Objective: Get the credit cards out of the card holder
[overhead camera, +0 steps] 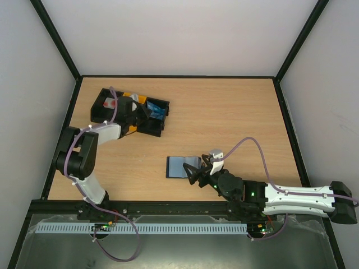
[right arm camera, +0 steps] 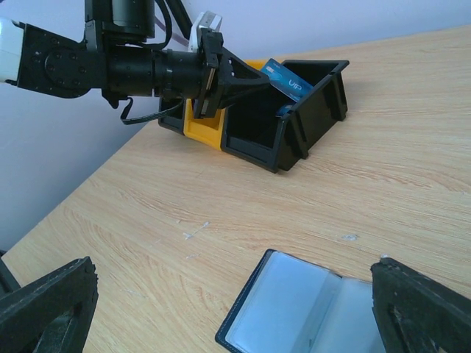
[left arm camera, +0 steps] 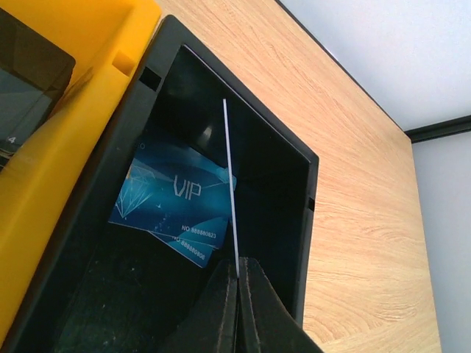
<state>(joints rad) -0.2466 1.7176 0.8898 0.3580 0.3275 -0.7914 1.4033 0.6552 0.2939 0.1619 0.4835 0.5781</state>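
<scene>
The card holder (overhead camera: 180,166) lies open and flat on the table, its grey-blue pockets (right arm camera: 309,312) facing up. My right gripper (overhead camera: 199,169) hovers open over its right end, one finger (right arm camera: 45,309) to each side of it. My left gripper (left arm camera: 238,266) is shut on a credit card (left arm camera: 229,176), seen edge-on as a thin white line. It holds that blue card (right arm camera: 284,79) over the black bin (left arm camera: 294,220). Two more blue credit cards (left arm camera: 173,193) marked VIP lie overlapping inside that bin.
A yellow bin (left arm camera: 66,140) sits against the black one, in a cluster of bins (overhead camera: 130,111) at the table's back left. A red-and-white item (overhead camera: 109,103) lies in the far-left compartment. Black frame rails and white walls border the table.
</scene>
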